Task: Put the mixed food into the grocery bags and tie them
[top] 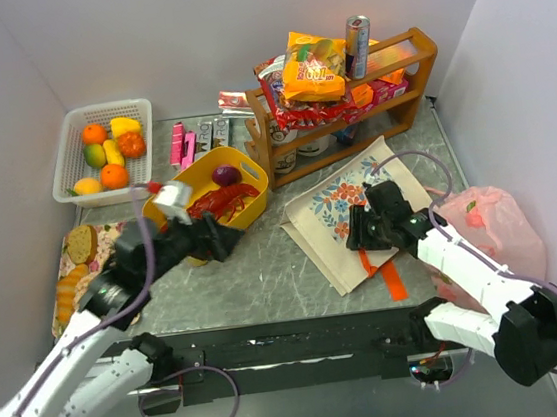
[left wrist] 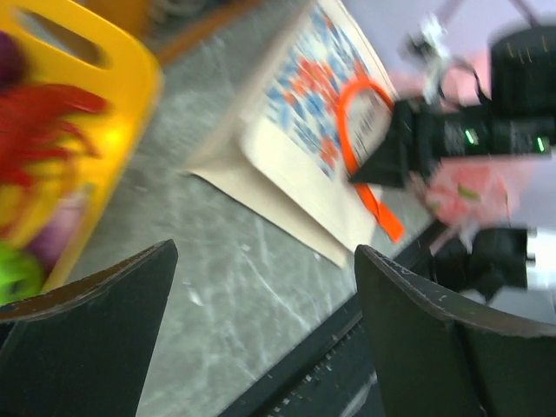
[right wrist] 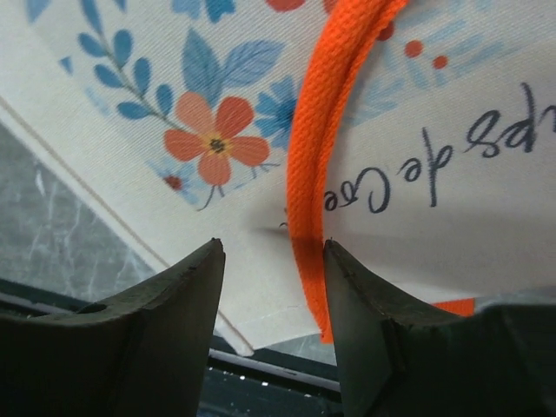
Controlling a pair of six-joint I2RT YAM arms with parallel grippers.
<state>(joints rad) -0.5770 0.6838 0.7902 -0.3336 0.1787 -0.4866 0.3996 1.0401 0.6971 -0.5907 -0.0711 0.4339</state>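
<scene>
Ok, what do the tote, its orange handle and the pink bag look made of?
Tote: matte woven canvas, apparently, with printed flowers. Orange handle: coarse webbing, its weave visible. Pink bag: probably thin plastic film, crinkled and translucent.

Tote [right wrist: 130, 113]: matt, fine-woven printed cloth; handle [right wrist: 321, 130]: coarse ribbed orange webbing. Tabletop [left wrist: 252, 287]: smooth grey marbled surface, faint sheen. Tub [left wrist: 130, 87]: glossy yellow plastic. Pink bag [top: 491, 219]: thin translucent film, crinkled. Rack [top: 427, 61]: varnished wood. Can [top: 356, 39]: shiny metal. Basket [top: 64, 162]: white plastic mesh.

A red lobster [top: 223, 203] lies in the yellow tub [top: 199, 167] beside a wooden rack [top: 426, 54].
</scene>
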